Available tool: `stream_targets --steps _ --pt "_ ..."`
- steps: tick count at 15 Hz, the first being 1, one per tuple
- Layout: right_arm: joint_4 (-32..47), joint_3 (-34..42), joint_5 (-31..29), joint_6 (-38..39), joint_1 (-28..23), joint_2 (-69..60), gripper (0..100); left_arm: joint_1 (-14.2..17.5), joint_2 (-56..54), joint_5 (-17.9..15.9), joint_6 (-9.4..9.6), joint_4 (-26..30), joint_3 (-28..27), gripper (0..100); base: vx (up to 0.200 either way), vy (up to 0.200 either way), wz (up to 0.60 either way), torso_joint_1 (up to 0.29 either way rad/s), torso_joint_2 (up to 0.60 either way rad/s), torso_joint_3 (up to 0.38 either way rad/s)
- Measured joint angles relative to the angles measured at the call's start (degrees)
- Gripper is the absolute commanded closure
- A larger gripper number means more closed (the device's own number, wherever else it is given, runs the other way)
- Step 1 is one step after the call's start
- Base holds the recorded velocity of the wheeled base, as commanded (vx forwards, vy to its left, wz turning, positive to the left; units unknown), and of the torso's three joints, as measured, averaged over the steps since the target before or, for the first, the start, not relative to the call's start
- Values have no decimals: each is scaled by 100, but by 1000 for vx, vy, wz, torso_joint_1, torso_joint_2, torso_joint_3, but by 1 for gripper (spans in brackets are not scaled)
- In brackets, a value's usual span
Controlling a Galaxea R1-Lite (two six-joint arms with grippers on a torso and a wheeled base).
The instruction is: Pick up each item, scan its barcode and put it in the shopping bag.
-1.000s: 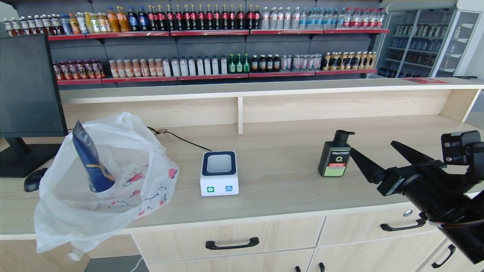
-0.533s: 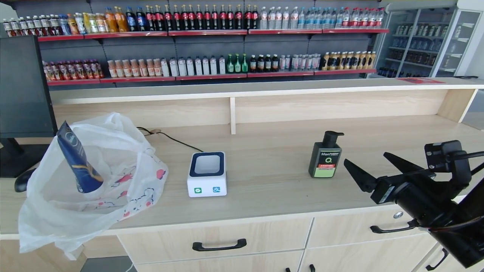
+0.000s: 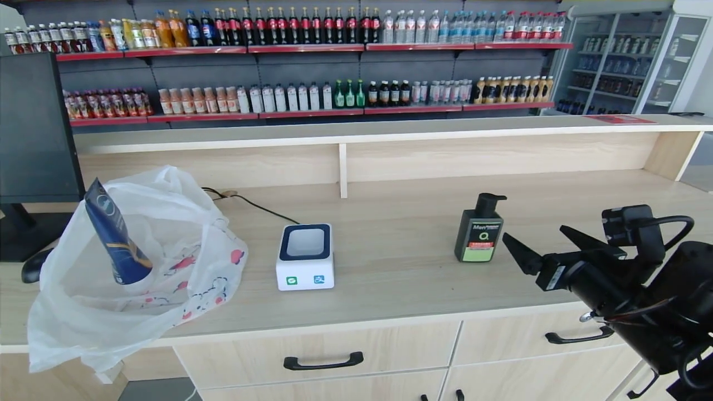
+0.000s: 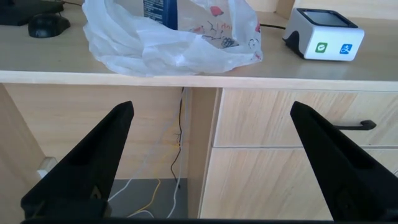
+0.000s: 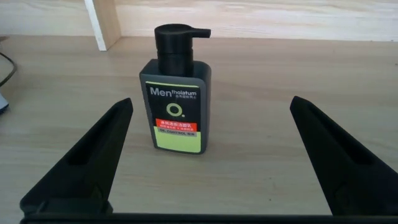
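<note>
A dark pump bottle (image 3: 479, 231) (image 5: 177, 102) with a green and red label stands upright on the wooden counter (image 3: 401, 262). My right gripper (image 3: 537, 240) (image 5: 211, 162) is open, just to the bottle's right, its fingers pointing at it and apart from it. A white barcode scanner (image 3: 305, 257) (image 4: 322, 34) sits at the counter's middle. At the left a translucent shopping bag (image 3: 133, 273) (image 4: 174, 37) holds a blue tube (image 3: 114, 234). My left gripper (image 4: 211, 162) is open below the counter's front edge, facing the cabinet.
A monitor (image 3: 33, 128) and a black mouse (image 3: 33, 267) (image 4: 45, 23) stand left of the bag. A cable (image 3: 250, 203) runs behind the scanner. A raised ledge with a divider (image 3: 342, 170) backs the counter. Drawers with black handles (image 3: 323, 363) are below.
The head camera swung slightly right early on, shifting the whole picture left. My right gripper has edged closer to the pump bottle, still open.
</note>
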Motion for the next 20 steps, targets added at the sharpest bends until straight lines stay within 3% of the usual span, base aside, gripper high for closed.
stream_targets --steps 8,20 --pt "0 -755 1 1 -289 783 0 0 -1 0 0 2 -2 0 0 0 0 0 0 0" --pt "-2 -1006 1 33 -686 1084 0 -2 0 0 0 2 -2 0 0 0 0 0 0 0"
